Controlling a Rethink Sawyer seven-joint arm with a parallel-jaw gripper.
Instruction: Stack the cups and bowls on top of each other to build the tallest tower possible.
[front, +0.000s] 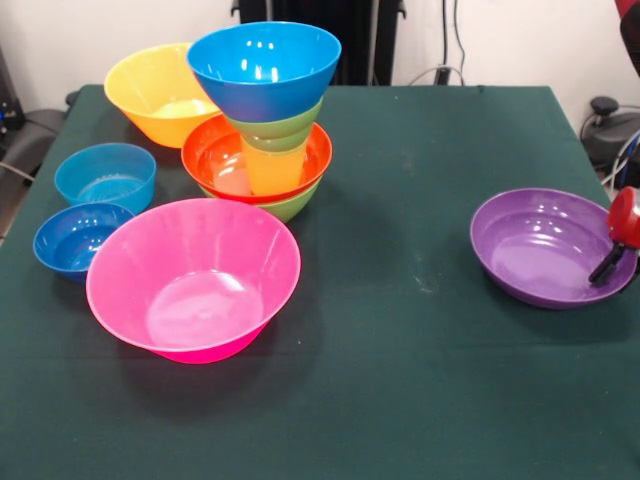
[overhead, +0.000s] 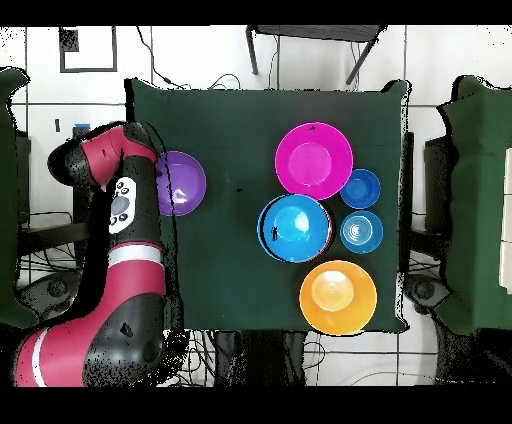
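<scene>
My gripper sits at the right edge of the front view, its dark tips dipping inside the rim of the purple bowl; I cannot tell whether they are apart or closed on the rim, since only a sliver shows. In the overhead view my arm covers that bowl's left side.

I judge the step in hand to be taking this purple bowl. To do it well I should pinch the rim squarely, lift straight up so the shallow bowl does not tip, and carry it high enough to clear the tower.

The tower stands in the upper left of the front view: a green bowl at the base, a red-orange bowl, the translucent yellow cup, a small green bowl, and a blue bowl crowning it, leaning slightly.
</scene>
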